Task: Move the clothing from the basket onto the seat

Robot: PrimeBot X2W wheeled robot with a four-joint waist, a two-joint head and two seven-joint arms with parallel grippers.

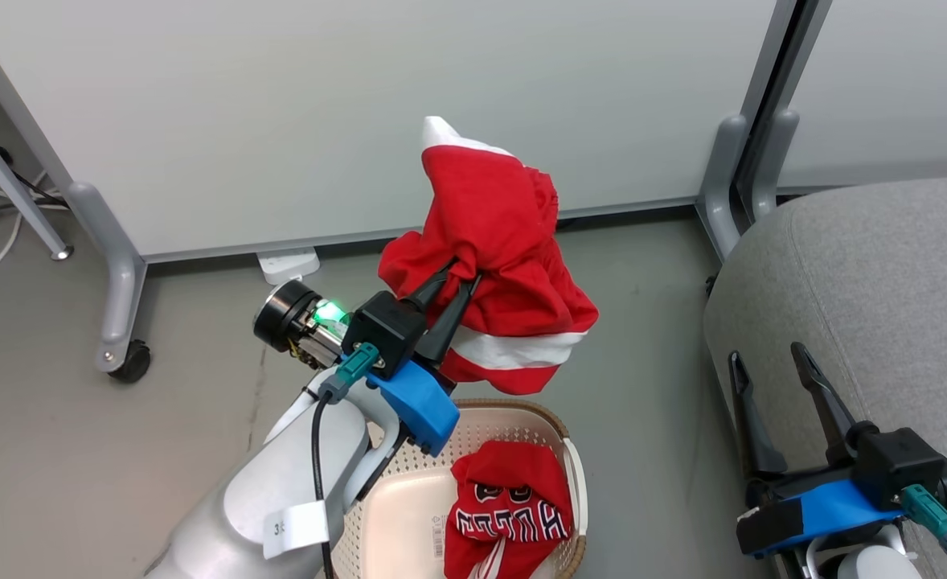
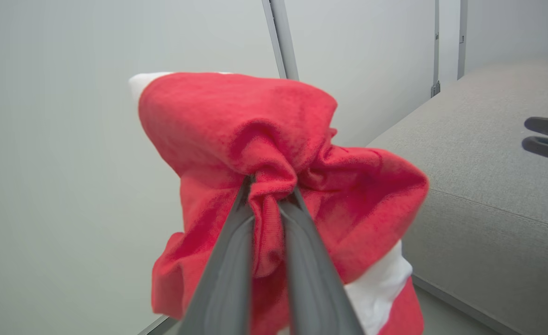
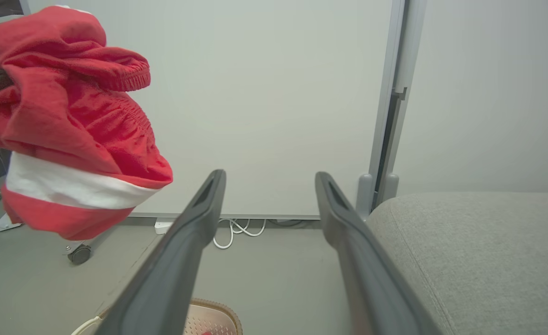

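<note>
My left gripper (image 1: 459, 280) is shut on the plain red garment with white stripe bands (image 1: 493, 265), which hangs bunched in the air above the basket's far end. The pinched fold shows between the two fingers (image 2: 237, 242) in the left wrist view, with the garment (image 2: 274, 139) draped around them. The lettered red jersey (image 1: 510, 507) lies crumpled in the cream basket (image 1: 571, 462) on the floor. My right gripper (image 1: 769, 354) stands open and empty at the near edge of the grey seat (image 1: 867, 265). The right wrist view has the held garment (image 3: 64, 121) at the upper left.
White partition panels on wheeled grey feet (image 1: 124, 322) close off the back. A white power strip (image 1: 289, 263) and cables lie on the floor under them. Bare grey floor (image 1: 642, 338) separates the basket from the seat.
</note>
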